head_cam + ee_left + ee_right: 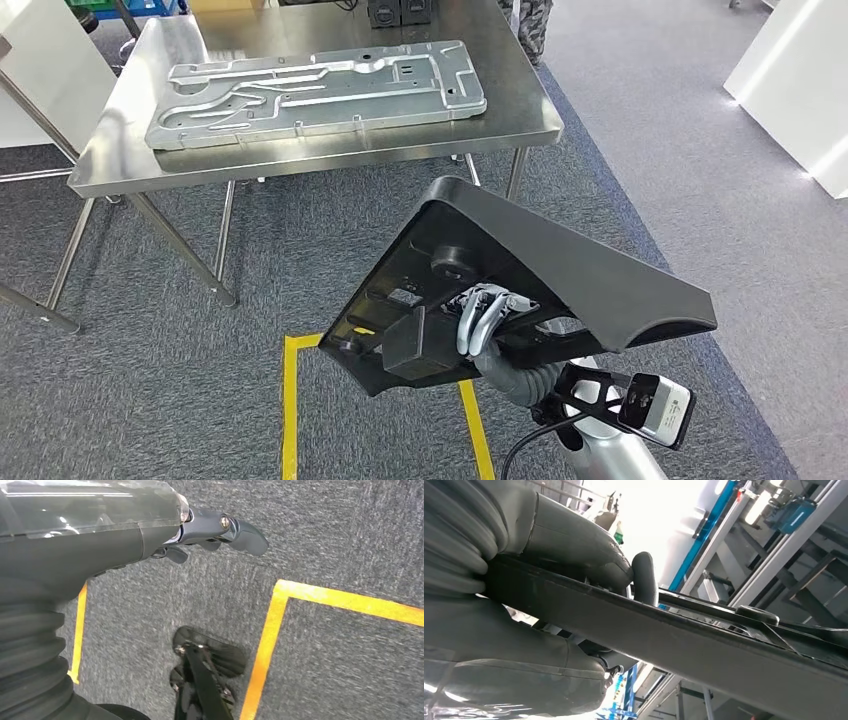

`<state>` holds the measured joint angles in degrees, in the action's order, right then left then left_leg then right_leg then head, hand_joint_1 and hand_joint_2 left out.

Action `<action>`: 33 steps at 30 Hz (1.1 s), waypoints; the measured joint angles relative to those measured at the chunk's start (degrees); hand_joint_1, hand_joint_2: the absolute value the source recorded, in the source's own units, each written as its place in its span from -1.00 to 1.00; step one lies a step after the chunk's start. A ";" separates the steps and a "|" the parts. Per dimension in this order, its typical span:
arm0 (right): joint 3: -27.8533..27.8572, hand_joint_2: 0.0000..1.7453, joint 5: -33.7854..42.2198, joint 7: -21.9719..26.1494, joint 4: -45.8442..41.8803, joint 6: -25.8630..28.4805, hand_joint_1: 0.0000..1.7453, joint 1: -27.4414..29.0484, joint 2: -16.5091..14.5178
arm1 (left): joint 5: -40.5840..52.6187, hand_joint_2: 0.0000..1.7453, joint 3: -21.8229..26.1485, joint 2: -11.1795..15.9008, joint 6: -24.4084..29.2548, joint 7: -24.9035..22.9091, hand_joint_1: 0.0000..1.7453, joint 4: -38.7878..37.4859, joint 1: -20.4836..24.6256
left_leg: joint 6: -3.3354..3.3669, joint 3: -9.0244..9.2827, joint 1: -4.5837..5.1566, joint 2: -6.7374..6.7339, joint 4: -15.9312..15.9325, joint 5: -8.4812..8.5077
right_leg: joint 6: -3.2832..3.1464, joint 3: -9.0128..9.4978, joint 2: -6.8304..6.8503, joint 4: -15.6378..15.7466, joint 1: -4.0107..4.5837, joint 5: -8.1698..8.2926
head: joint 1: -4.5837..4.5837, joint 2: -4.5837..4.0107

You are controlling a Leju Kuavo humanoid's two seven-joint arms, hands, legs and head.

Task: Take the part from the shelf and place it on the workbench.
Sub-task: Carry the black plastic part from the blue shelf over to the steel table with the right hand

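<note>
My right hand [490, 315] grips a large black plastic part [570, 270] from underneath and holds it tilted in the air, low at the right of the head view. In the right wrist view the part's edge [684, 645] runs between my thumb and fingers [574, 555]. The steel workbench [130, 110] stands ahead and to the left, some way off. A pressed silver metal panel [320, 90] lies flat on it. My left hand [215, 535] hangs over the grey carpet with nothing in it, fingers apart.
Yellow tape [290, 400] marks a box on the carpet just below the part. White panels [790, 80] stand at the far right. A person's legs [535, 25] show behind the bench's far right corner. Open carpet lies between me and the bench.
</note>
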<state>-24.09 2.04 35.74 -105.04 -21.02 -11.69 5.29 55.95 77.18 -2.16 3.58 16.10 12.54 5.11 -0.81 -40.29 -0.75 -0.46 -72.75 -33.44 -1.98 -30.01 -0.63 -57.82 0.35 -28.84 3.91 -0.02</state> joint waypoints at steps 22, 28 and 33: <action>0.14 1.00 -0.68 0.00 0.24 0.55 0.96 0.64 0.25 | 0.27 1.00 0.00 0.46 -0.07 0.03 -1.00 0.07 0.22 | 0.48 14.43 0.34 0.72 15.52 2.70 | 2.16 -7.04 0.67 -0.56 -1.07 5.91 | 0.01 0.00; 0.14 1.00 -3.36 0.00 1.00 3.20 0.96 0.46 0.18 | 0.16 1.00 -0.01 0.24 0.08 0.05 -1.00 0.07 0.23 | -0.61 3.58 -0.03 0.68 -0.94 -1.28 | 0.43 -3.39 1.14 0.16 -0.93 3.30 | 0.01 0.00; 0.13 1.00 -3.08 0.00 2.11 3.34 0.96 0.49 0.19 | 0.16 1.00 0.00 0.25 0.13 0.05 -1.00 0.07 -0.17 | 0.40 2.58 0.23 0.52 9.30 6.28 | 0.72 -0.08 1.09 0.05 -0.65 0.60 | 0.00 0.00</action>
<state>-23.96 -1.04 35.74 -102.93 -17.68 -11.20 5.48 56.11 77.18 -1.92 3.71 16.15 12.61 4.94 -0.41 -37.71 -0.52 0.06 -63.45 -27.16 -1.26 -30.10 0.46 -57.77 -0.30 -28.23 3.91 -0.02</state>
